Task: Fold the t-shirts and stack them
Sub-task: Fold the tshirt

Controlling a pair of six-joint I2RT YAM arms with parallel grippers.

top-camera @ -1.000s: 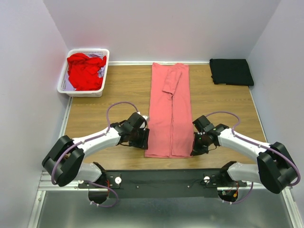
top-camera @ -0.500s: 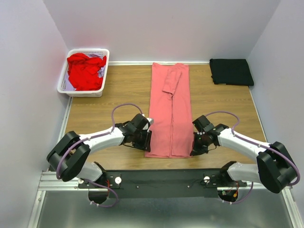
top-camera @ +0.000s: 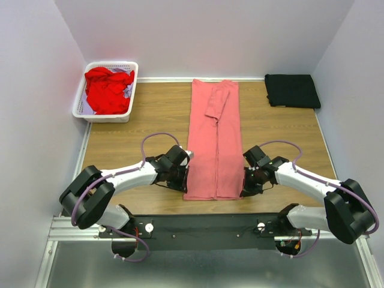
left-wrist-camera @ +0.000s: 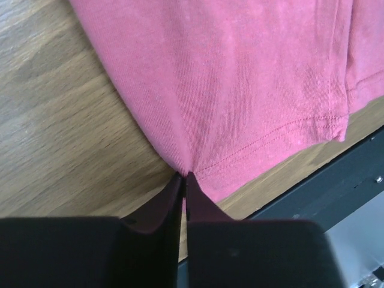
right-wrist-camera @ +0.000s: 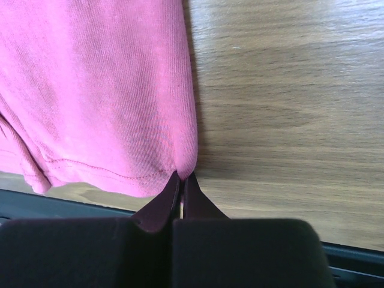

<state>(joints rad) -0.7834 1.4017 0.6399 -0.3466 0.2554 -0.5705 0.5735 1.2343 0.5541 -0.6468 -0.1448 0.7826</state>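
Note:
A pink t-shirt (top-camera: 215,139) lies on the table as a long narrow strip, its sides folded in. My left gripper (top-camera: 184,183) is shut on the near left corner of the pink t-shirt (left-wrist-camera: 240,90), the cloth pinched between the tips (left-wrist-camera: 183,176). At the near right corner my right gripper (top-camera: 242,187) is shut on the hem of the pink t-shirt (right-wrist-camera: 96,90), its tips (right-wrist-camera: 182,175) closed on the fabric. A folded black t-shirt (top-camera: 291,90) rests at the far right. Red t-shirts (top-camera: 108,90) are heaped in a white basket (top-camera: 82,102) at the far left.
The wooden table (top-camera: 120,138) is walled on three sides by grey panels. A black mounting rail (top-camera: 204,225) runs along the near edge just in front of the shirt's hem.
My left gripper moved right to the shirt's near left corner and shut on it. The right gripper stayed shut on its corner.

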